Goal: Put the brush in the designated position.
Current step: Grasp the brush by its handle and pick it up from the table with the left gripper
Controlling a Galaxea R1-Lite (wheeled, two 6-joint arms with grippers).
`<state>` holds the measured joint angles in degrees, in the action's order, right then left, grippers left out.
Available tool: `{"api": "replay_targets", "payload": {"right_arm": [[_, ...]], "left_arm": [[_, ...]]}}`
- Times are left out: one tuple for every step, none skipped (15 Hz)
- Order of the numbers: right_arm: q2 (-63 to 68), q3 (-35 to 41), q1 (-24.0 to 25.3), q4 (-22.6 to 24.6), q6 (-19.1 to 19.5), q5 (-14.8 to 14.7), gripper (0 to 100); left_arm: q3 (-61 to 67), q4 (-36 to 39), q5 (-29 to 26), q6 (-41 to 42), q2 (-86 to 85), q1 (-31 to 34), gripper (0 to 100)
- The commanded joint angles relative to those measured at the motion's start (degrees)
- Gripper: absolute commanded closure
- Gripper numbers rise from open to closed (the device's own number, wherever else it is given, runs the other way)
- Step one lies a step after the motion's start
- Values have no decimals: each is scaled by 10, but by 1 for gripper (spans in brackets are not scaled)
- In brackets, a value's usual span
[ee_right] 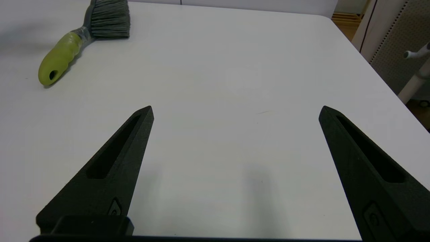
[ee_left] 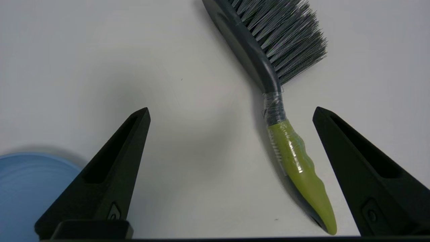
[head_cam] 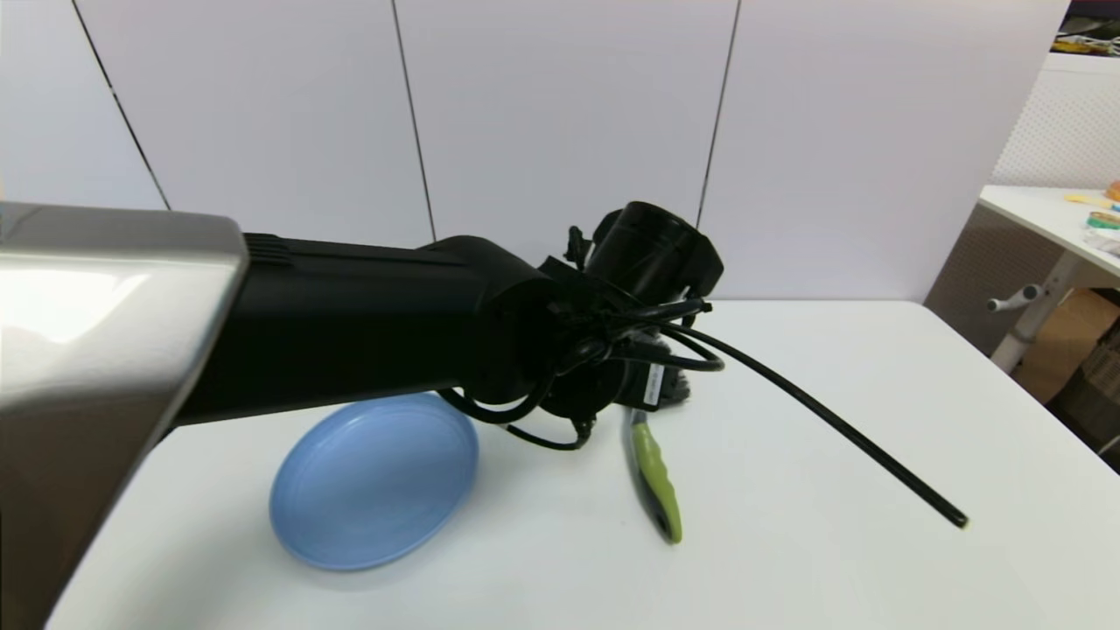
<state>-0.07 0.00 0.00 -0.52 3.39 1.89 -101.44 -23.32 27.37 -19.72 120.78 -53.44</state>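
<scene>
The brush (head_cam: 654, 468) lies flat on the white table (head_cam: 831, 437), just to the right of the light-blue plate (head_cam: 374, 481) and apart from it, with its lime-green handle pointing toward the robot and its black head and grey bristles pointing away, the head end hidden in the head view beneath the left arm's wrist. The left arm reaches across the picture from the left, and its left pincer (ee_left: 231, 112) hangs over the brush with its two black fingers spread wide and nothing between them touching either one. In the left wrist view the brush (ee_left: 278, 111) lies on the table between the fingers but off-centre, much closer to one finger (ee_left: 362, 168) than to the other, its handle running slantwise near that finger without contact; a rim of the plate (ee_left: 30, 188) shows beside the other finger. The right pincer (ee_right: 235, 111) is out of the head view and sits low over bare table on the robot's right side, its fingers likewise spread wide and holding nothing. From the right wrist view the brush (ee_right: 77, 40) lies well apart from that pincer, off toward the far left of the table, with the hanging hole in the handle's end visible
</scene>
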Motion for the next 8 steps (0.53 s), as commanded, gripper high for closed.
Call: {"api": "replay_targets", "payload": {"right_arm": [[-1,1,0,0,0,0,0],[-1,1,0,0,0,0,0],[-1,1,0,0,0,0,0],[-1,1,0,0,0,0,0],[1,1,0,0,0,0,0],[-1,1,0,0,0,0,0],[-1,1,0,0,0,0,0],[-1,1,0,0,0,0,0]], "left_arm": [[-26,-2,2,-24,48,-18,0],[-24,-3,2,-45,53,-25,0],[-25,-5,4,-72,65,-32,0],[-25,-7,8,-83,73,-32,0],[-28,-6,15,-85,82,-32,0],[-30,-5,23,-85,89,-32,0],[-32,-5,31,-87,95,-32,0],[-32,-5,37,-88,96,-31,0]]}}
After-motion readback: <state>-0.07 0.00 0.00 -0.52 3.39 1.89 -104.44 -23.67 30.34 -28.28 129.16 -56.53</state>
